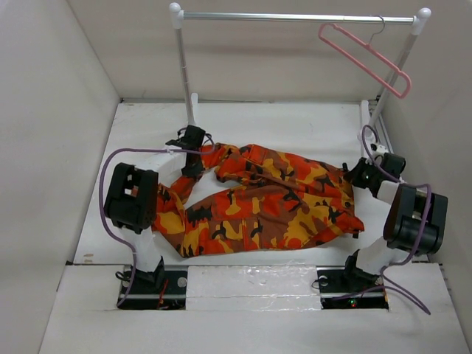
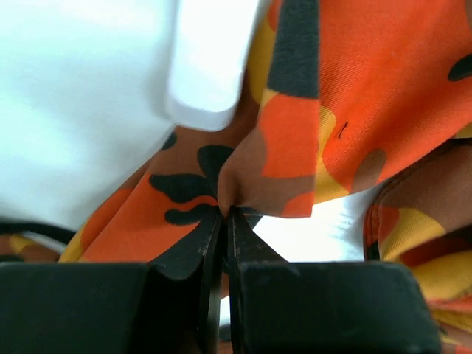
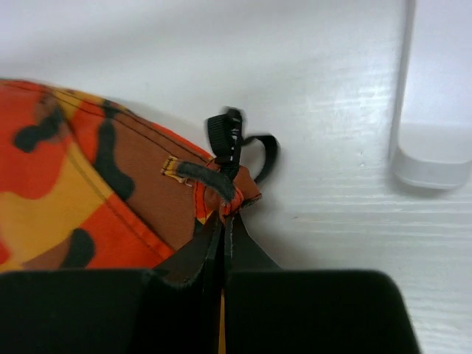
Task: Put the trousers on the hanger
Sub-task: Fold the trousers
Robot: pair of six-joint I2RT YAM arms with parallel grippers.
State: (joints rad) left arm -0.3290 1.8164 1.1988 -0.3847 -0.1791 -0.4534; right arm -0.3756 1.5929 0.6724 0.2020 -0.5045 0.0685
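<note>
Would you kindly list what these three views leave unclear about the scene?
Top view: the left arm covers part of the trousers.
Top view: each wrist hides its fingertips: left pincer, right pincer.
Wrist views: the hanger is out of frame.
Left wrist view: the white shape at top is blurred, unidentifiable.

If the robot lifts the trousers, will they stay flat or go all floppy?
Probably floppy: the trousers lie wrinkled and folded, so the middle would likely sag between the left gripper and right gripper, each shut on an edge. They look like thin cloth, so probably light. Each pinch is small, so the cloth might slip.
</note>
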